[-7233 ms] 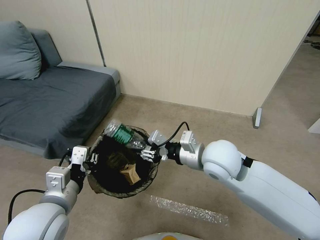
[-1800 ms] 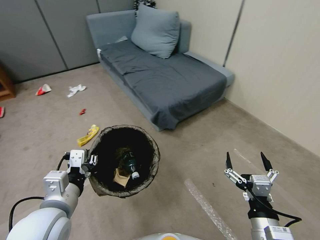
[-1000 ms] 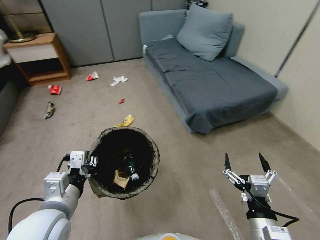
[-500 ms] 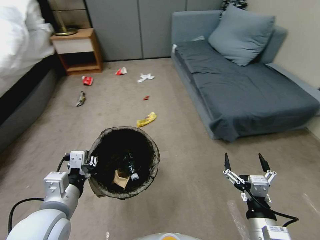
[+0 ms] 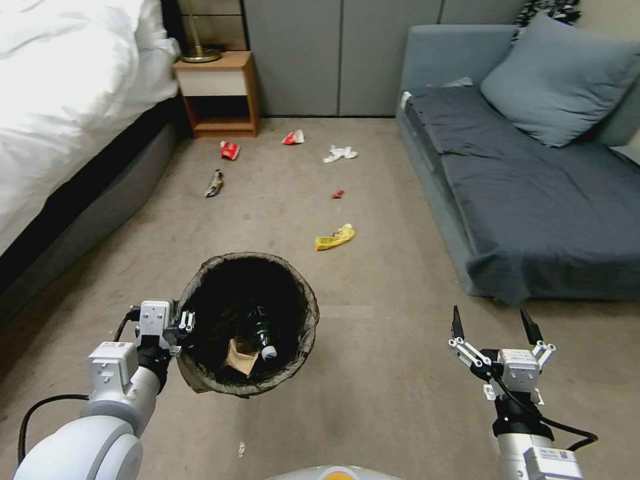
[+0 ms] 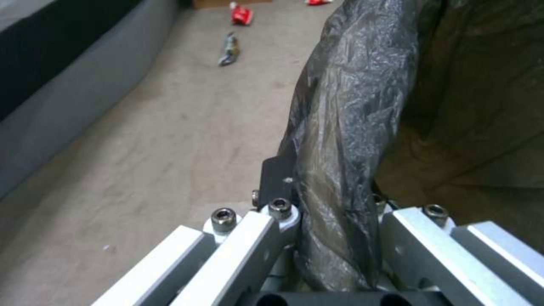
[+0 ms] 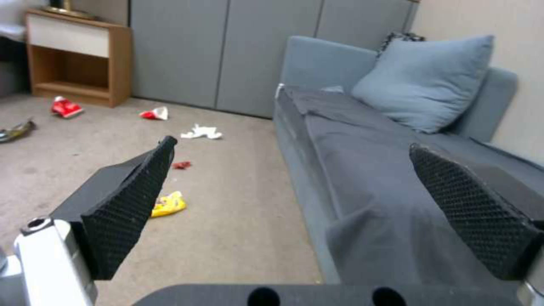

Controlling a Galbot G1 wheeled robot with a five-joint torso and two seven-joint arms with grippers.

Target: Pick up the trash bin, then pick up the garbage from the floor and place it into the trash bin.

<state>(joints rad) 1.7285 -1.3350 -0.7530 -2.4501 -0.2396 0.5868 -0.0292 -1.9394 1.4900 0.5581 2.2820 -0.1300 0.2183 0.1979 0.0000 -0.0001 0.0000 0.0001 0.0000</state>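
Observation:
My left gripper [image 5: 179, 328] is shut on the left rim of the trash bin [image 5: 303, 300] and holds it above the floor [image 5: 373, 400]; the left wrist view shows its fingers [image 6: 278, 178] clamping the dark liner [image 6: 351, 106]. Inside the bin lie a green bottle [image 5: 257, 328] and a brown paper bag [image 5: 240, 359]. My right gripper [image 5: 493, 325] hangs open and empty at the lower right. Garbage lies ahead: a yellow wrapper [image 5: 335, 237], a red scrap [image 5: 338, 194], a white tissue [image 5: 339, 154], red-white wrappers [image 5: 293, 137] and a dark wrapper [image 5: 214, 183].
A bed [image 5: 60, 100] with white bedding runs along the left. A wooden nightstand [image 5: 217, 87] stands at the back. A grey sofa [image 5: 533, 193] with a pillow [image 5: 567, 80] lines the right. Open carpet lies between them.
The camera has swung left: the sofa slid right, and the bed and nightstand came into view. The bottle once in my right gripper now lies in the bin. My left arm keeps its pose; the right has moved aside and opened its gripper.

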